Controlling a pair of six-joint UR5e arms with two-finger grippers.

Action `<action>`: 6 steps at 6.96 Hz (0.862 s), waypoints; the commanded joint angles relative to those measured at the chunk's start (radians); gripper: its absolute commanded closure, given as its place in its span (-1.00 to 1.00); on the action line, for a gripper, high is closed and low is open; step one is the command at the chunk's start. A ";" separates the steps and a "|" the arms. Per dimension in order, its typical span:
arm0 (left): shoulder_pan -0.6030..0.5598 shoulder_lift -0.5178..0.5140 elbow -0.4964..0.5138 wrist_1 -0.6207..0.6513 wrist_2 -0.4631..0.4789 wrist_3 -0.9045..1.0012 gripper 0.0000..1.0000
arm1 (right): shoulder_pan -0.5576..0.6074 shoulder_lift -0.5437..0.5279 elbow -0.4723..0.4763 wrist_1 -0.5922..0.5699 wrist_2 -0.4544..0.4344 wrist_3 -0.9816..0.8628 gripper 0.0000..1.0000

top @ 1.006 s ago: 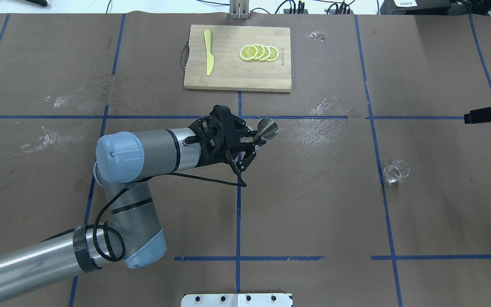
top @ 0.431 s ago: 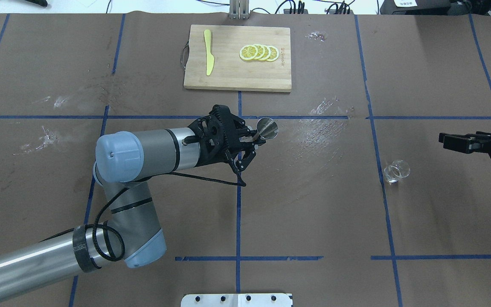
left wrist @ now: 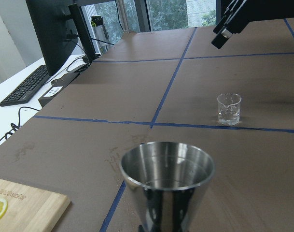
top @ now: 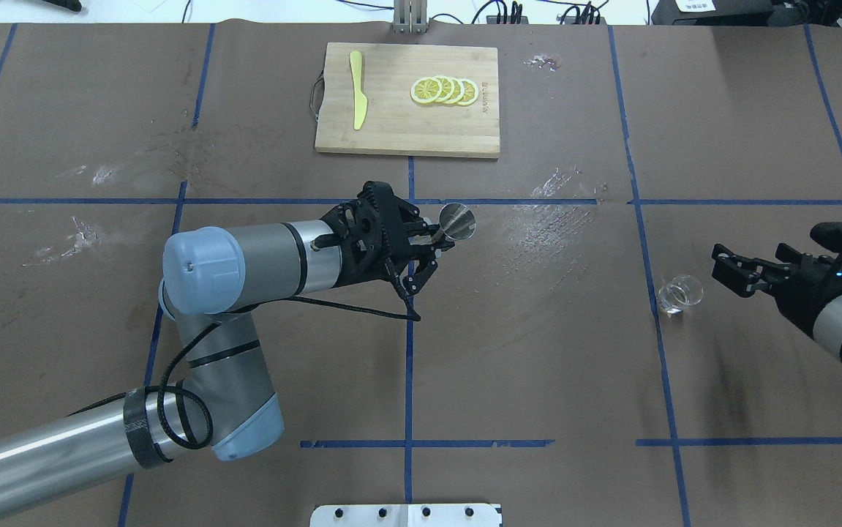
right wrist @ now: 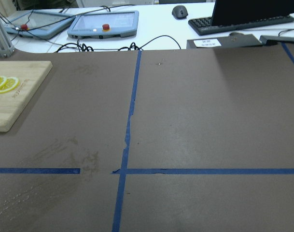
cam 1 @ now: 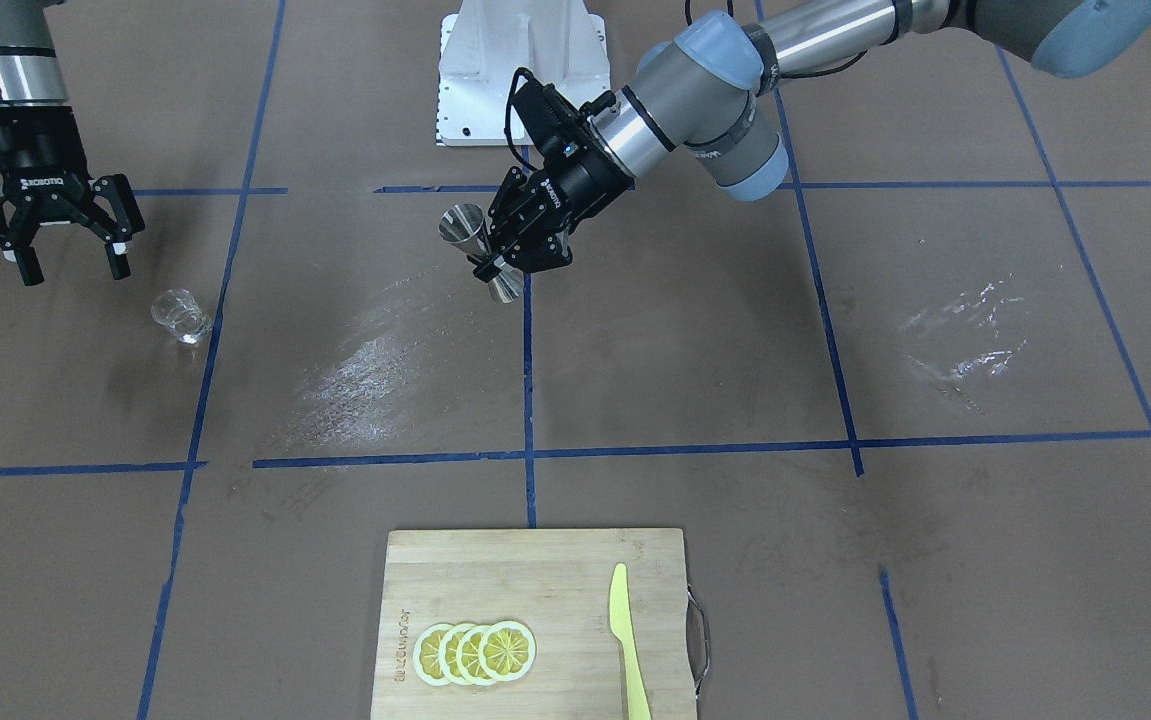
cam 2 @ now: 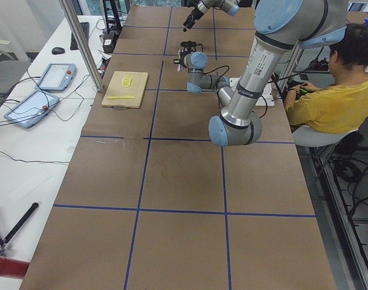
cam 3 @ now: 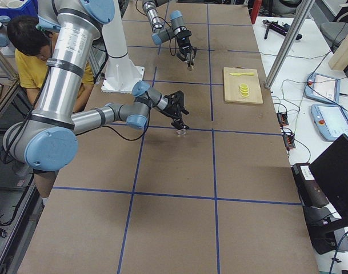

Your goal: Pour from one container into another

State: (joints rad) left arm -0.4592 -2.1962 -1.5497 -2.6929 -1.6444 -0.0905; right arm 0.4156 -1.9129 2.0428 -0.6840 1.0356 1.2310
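- Left gripper (top: 441, 240): its jaws are closed tight on the narrow waist of the metal jigger (top: 458, 221), near the middle of the tabletop (top: 538, 366).
- The jigger's long axis is roughly upright, and its open mouth faces up.
- Clear glass (top: 679, 293): it stands upright on the tabletop with its mouth up, well apart from the jigger on the robot's right.
- Right gripper (top: 726, 269): its body is marked "ROBOTIQ". The jaws are spread wide and hold nothing. It is well above and off to one side of the glass, not touching it.
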 commanded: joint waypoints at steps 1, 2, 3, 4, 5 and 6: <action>-0.001 0.004 -0.003 -0.002 0.000 0.000 1.00 | -0.132 0.044 -0.082 0.001 -0.259 0.064 -1.00; -0.001 0.006 -0.004 -0.002 0.000 -0.002 1.00 | -0.171 0.082 -0.113 0.003 -0.329 0.064 -1.00; -0.001 0.007 -0.006 -0.002 0.000 0.000 1.00 | -0.191 0.110 -0.140 0.003 -0.362 0.065 -1.00; -0.001 0.010 -0.006 -0.004 0.000 0.000 1.00 | -0.204 0.145 -0.186 0.003 -0.397 0.088 -1.00; 0.001 0.010 -0.007 -0.007 0.000 0.000 1.00 | -0.215 0.146 -0.217 0.003 -0.414 0.090 -1.00; 0.001 0.012 -0.007 -0.011 0.000 -0.002 1.00 | -0.227 0.159 -0.260 0.003 -0.446 0.113 -1.00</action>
State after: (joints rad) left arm -0.4593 -2.1859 -1.5563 -2.6999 -1.6444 -0.0909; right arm 0.2036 -1.7687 1.8300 -0.6811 0.6240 1.3237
